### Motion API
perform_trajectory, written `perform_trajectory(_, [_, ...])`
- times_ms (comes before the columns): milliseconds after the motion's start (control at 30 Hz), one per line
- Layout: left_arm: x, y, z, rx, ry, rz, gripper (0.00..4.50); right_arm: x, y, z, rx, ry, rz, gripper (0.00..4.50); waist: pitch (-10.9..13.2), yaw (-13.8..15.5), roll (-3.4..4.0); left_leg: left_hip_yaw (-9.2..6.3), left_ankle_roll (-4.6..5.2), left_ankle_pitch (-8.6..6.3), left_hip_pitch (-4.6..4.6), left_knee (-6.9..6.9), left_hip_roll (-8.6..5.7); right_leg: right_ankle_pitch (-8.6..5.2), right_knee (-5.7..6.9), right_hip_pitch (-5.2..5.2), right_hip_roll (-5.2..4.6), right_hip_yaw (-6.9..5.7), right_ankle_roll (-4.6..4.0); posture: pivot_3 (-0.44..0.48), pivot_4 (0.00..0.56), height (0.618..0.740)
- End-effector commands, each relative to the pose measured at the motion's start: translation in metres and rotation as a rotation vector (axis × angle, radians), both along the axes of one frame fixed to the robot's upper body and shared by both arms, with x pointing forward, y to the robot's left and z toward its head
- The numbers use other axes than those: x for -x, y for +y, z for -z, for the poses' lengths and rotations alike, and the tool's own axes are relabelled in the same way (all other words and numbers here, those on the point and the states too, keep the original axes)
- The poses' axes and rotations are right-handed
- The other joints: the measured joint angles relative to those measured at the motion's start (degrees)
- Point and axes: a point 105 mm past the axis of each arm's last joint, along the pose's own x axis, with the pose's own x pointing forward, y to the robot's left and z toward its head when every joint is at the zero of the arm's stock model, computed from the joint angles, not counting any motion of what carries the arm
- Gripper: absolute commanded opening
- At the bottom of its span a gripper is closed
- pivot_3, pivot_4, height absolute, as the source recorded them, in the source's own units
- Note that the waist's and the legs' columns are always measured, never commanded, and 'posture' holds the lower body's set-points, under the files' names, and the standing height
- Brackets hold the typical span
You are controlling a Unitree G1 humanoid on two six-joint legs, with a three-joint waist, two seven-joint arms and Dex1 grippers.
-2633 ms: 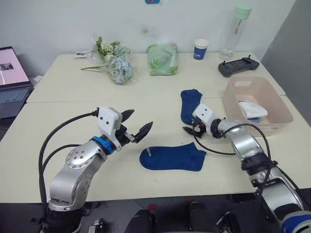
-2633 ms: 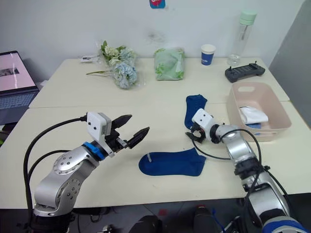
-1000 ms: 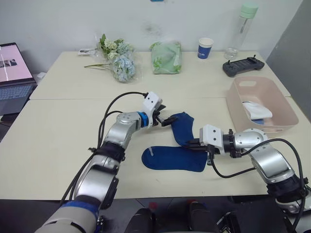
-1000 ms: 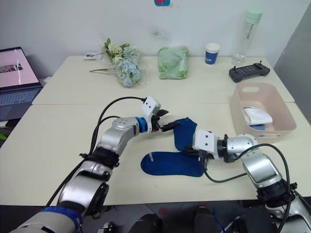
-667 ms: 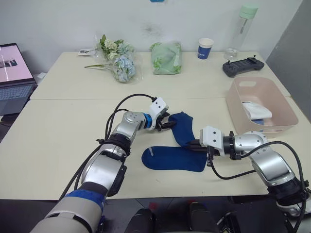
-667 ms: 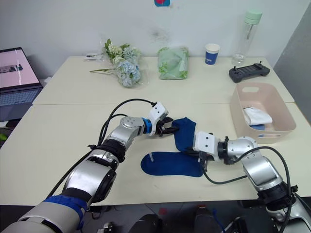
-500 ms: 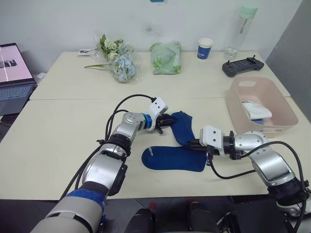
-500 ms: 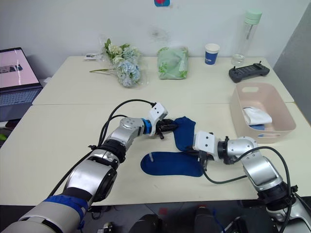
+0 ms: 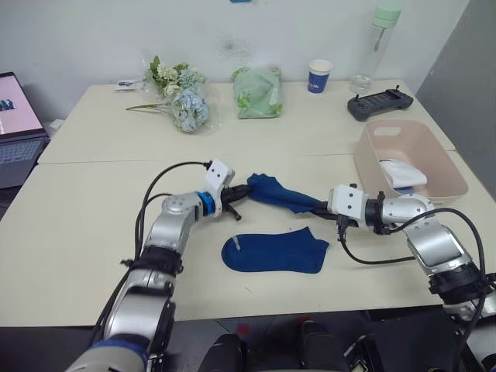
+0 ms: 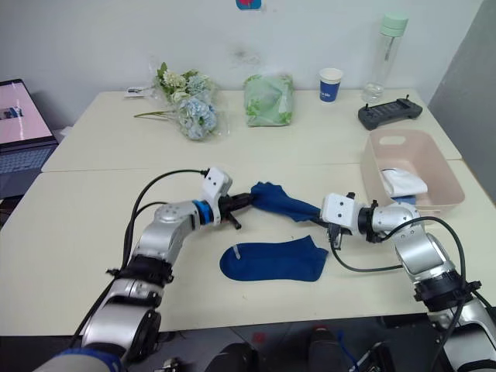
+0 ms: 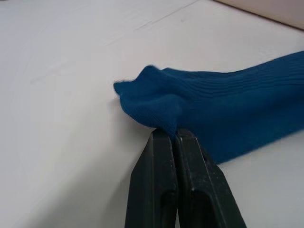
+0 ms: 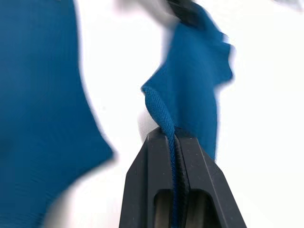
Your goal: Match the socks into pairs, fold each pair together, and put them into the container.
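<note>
One navy sock (image 9: pixel 283 198) hangs stretched just above the table between both grippers. My left gripper (image 9: pixel 242 196) is shut on one end of it, and the left wrist view shows the fabric bunched at the closed fingertips (image 11: pixel 164 137). My right gripper (image 9: pixel 322 209) is shut on the other end, with the sock's edge pinched between its fingers (image 12: pixel 190 156). A second navy sock (image 9: pixel 276 251) lies flat on the table in front of them. The pink container (image 9: pixel 449 161) stands at the right with a white sock (image 9: pixel 401 173) inside.
Along the table's far side stand a flower bunch (image 9: pixel 180 105), a pale green cloth bundle (image 9: pixel 258 91), a blue paper cup (image 9: pixel 318 76), a clear bottle (image 9: pixel 374 46) and a black controller (image 9: pixel 380 105). A laptop (image 9: pixel 12 132) sits at far left.
My left gripper has closed on the far navy sock's end. The sock, which lay on the table, is now lifted and pulled taut between both grippers. The camera has shifted slightly.
</note>
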Motion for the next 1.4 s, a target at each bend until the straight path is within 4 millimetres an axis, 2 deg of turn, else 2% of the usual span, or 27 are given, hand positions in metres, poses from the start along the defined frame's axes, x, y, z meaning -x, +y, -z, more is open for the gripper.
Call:
perform_trajectory(33, [0.016, -0.001, -0.028, 0.025, -0.080, -0.055, 0.02, -0.009, -0.001, -0.001, 0.010, -0.045, -0.035, 0.00, 0.00, 0.10, 0.00, 0.01, 0.00, 0.00, 0.00, 0.00, 0.00, 0.00, 0.00, 0.00, 0.00, 0.02, 0.00, 0.000, 0.150, 0.740])
perform_trajectory(167, [0.032, 0.006, -0.023, 0.078, -0.095, -0.233, 0.02, -0.009, 0.003, 0.000, -0.044, 0.010, -0.122, 0.00, 0.00, 0.32, 0.00, 0.01, 0.01, 0.00, 0.04, 0.04, 0.00, 0.01, -0.04, 0.09, -0.06, 0.05, 0.00, 0.000, 0.150, 0.740])
perform_trajectory(233, [0.040, 0.004, -0.020, 0.090, -0.096, -0.271, 0.00, -0.009, 0.003, -0.001, -0.042, 0.016, -0.153, 0.55, 0.00, 0.35, 0.00, 0.02, 0.01, 0.00, 0.07, 0.03, 0.01, 0.01, -0.08, 0.13, -0.06, 0.06, 0.01, 0.000, 0.150, 0.740])
perform_trajectory(300, [0.047, 0.003, -0.015, 0.106, -0.081, -0.298, 0.43, -0.010, 0.000, -0.008, -0.075, 0.026, -0.145, 0.99, 0.00, 0.37, 0.00, -0.02, 0.00, 0.00, 0.06, 0.03, 0.01, 0.01, -0.06, 0.12, -0.05, 0.01, 0.01, 0.000, 0.150, 0.740])
perform_trajectory(400, [0.056, 0.005, -0.015, 0.109, -0.070, -0.310, 1.20, -0.007, -0.008, -0.016, -0.106, 0.029, -0.120, 2.01, 0.00, 0.39, 0.00, 0.00, 0.00, 0.00, 0.07, 0.02, 0.01, 0.01, -0.05, 0.12, -0.05, 0.04, 0.00, 0.000, 0.150, 0.740])
perform_trajectory(500, [0.066, 0.020, -0.017, 0.071, -0.056, -0.278, 2.13, 0.005, -0.030, -0.020, -0.098, 0.030, -0.039, 3.04, 0.00, 0.91, 0.00, -0.02, 0.01, 0.00, 0.04, 0.01, 0.01, 0.01, -0.07, 0.12, -0.08, 0.03, 0.01, 0.000, 0.150, 0.740])
perform_trajectory(567, [0.068, 0.031, -0.023, 0.050, -0.058, -0.238, 2.73, 0.014, -0.037, -0.023, -0.133, 0.052, 0.022, 3.70, 0.00, 1.31, 0.01, -0.03, 0.00, -0.01, 0.04, -0.03, 0.01, 0.00, -0.08, 0.10, -0.05, 0.00, 0.01, 0.000, 0.150, 0.740])
perform_trajectory(633, [0.066, 0.042, -0.035, 0.063, -0.059, -0.191, 3.32, 0.018, -0.038, -0.030, -0.224, 0.091, 0.121, 3.71, 0.01, 1.44, 0.03, 0.00, 0.00, -0.01, 0.05, -0.03, 0.01, 0.00, -0.04, 0.11, -0.04, 0.03, 0.00, 0.000, 0.150, 0.740])
perform_trajectory(700, [0.059, 0.051, -0.044, 0.047, -0.076, -0.150, 3.32, 0.018, -0.040, -0.032, -0.304, 0.138, 0.253, 3.71, 0.01, 1.40, 0.07, 0.02, 0.00, 0.00, 0.07, -0.01, 0.02, 0.02, 0.01, 0.11, -0.03, 0.06, -0.02, 0.000, 0.150, 0.740])
perform_trajectory(800, [0.030, 0.058, -0.048, -0.040, -0.115, -0.119, 3.32, 0.022, -0.034, -0.021, -0.416, 0.259, 0.424, 3.71, -0.01, 1.77, 0.06, -0.02, -0.02, 0.01, 0.13, 0.02, -0.03, 0.05, 0.01, 0.21, -0.01, -0.02, -0.07, 0.000, 0.150, 0.740])
perform_trajectory(933, [0.003, 0.044, -0.045, -0.054, -0.123, -0.050, 3.32, 0.026, -0.028, -0.002, -0.421, 0.373, 0.555, 3.71, -0.02, 1.97, 0.08, -0.02, -0.01, 0.00, 0.05, 0.01, -0.10, 0.05, -0.15, 0.19, -0.04, -0.04, -0.07, 0.000, 0.150, 0.740])
perform_trajectory(1033, [-0.020, 0.021, -0.032, -0.127, -0.123, 0.024, 3.32, 0.019, -0.021, 0.007, -0.522, 0.458, 0.697, 3.71, -0.02, 1.96, 0.04, -0.01, 0.00, 0.00, -0.05, 0.02, -0.13, 0.05, -0.15, 0.07, -0.06, -0.06, -0.06, 0.000, 0.150, 0.740])
perform_trajectory(1100, [-0.030, 0.012, -0.024, -0.151, -0.117, 0.031, 3.32, 0.019, -0.015, 0.014, -0.516, 0.489, 0.724, 3.71, -0.02, 1.86, 0.04, -0.03, -0.02, 0.02, -0.03, 0.04, -0.17, 0.06, -0.08, 0.07, -0.03, -0.11, -0.08, 0.000, 0.150, 0.740])
perform_trajectory(1267, [-0.035, 0.000, -0.013, -0.185, -0.108, 0.098, 3.32, 0.020, -0.005, 0.017, -0.539, 0.525, 0.737, 3.71, -0.02, 0.67, 0.05, 0.08, -0.01, 0.01, -0.03, -0.04, -0.14, 0.06, -0.10, -0.01, -0.01, 0.01, -0.07, 0.000, 0.150, 0.740])
perform_trajectory(1367, [-0.035, 0.000, -0.008, -0.202, -0.092, 0.115, 2.74, 0.017, 0.001, 0.011, -0.578, 0.533, 0.711, 3.10, -0.02, 0.28, 0.04, 0.03, -0.01, 0.01, -0.04, -0.04, -0.13, 0.06, -0.04, -0.03, 0.00, -0.04, -0.06, 0.000, 0.150, 0.740])
perform_trajectory(1400, [-0.035, 0.001, -0.007, -0.204, -0.089, 0.117, 2.45, 0.017, 0.002, 0.010, -0.586, 0.535, 0.706, 2.76, -0.02, 0.26, 0.05, 0.03, -0.01, 0.01, -0.04, -0.01, -0.13, 0.06, -0.02, -0.03, 0.00, -0.03, -0.06, 0.000, 0.150, 0.740])
